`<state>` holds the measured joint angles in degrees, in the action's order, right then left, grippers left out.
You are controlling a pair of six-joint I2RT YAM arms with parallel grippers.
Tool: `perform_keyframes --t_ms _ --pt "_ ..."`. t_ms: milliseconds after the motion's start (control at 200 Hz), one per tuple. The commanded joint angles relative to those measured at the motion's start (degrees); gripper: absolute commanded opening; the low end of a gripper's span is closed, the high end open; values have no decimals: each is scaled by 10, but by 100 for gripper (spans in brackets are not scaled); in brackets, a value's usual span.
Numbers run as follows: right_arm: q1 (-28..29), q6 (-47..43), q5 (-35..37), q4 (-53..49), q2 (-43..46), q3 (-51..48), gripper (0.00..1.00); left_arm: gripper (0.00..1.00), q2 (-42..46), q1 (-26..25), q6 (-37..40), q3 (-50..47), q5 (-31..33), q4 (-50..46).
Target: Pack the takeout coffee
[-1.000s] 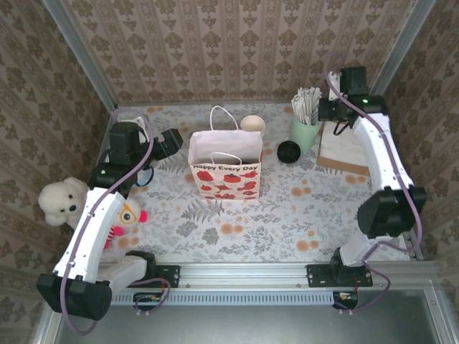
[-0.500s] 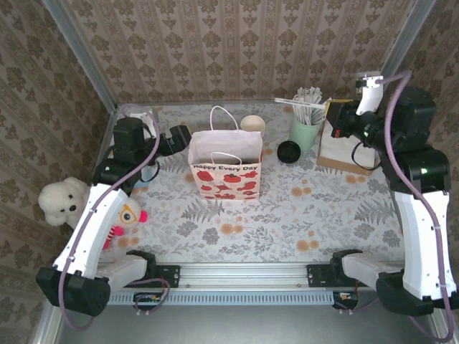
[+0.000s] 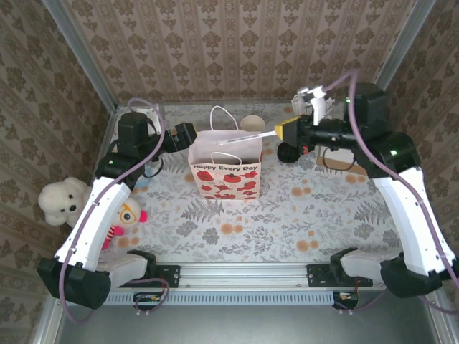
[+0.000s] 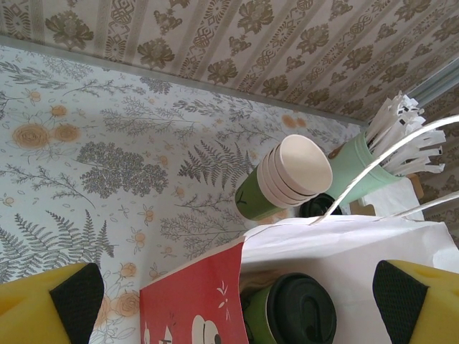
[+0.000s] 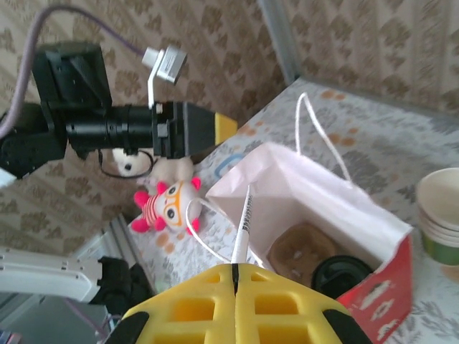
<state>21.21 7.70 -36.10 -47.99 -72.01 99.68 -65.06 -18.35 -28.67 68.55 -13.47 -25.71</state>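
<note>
Since the right gripper [image 3: 281, 131] is pinched shut on only the near end of a paper-wrapped stick [image 3: 247, 137], most of the stick juts out free ahead of the fingertips, over the mouth of the gift bag [image 3: 224, 172].

Risks from here, as a judgement:
- A thin end grip could let the stick swivel or slip out.
- The far tip could snag a bag handle [image 3: 222, 107] or the rim and drag or tip the light bag.
- Dropped too far out, the stick lands outside the bag.

The left gripper [image 3: 185, 134] is spread wide and holds nothing, with the bag's upper edge right in front of its jaws. Any forward nudge there could fold or shove the bag.

The takeout coffee [image 4: 301, 312] stands upright inside the bag with its black lid on, just ahead of and below the left gripper's open jaws. What looks like a loose black lid lies outside the bag, close under the right gripper.

Pose:
- **Right arm:** elbow high, forearm swung across toward the bag, fingers pointing along the stick.
- **Left arm:** stretched out from its base, wrist bent inward, fingers aimed at the bag's side.
</note>
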Motion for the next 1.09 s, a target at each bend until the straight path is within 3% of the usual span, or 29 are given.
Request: perform_keyframes --t_ms 0,250,480,800,905,1090 --pt "37 -21 29 6 -40 3 0 100 14 -4 -9 -7 11 -1" --pt "142 -37 163 29 -151 34 0 100 8 -4 -26 -16 20 -1" --pt "180 -11 181 27 -251 96 2 100 15 -6 -14 -36 36 12" --pt "181 -2 203 48 -261 98 25 100 17 -7 -19 -41 63 13" --pt "177 -5 223 44 -242 89 37 100 17 -5 -20 -41 74 18" --pt "138 26 223 72 -172 33 48 100 17 -5 -22 -41 81 25"
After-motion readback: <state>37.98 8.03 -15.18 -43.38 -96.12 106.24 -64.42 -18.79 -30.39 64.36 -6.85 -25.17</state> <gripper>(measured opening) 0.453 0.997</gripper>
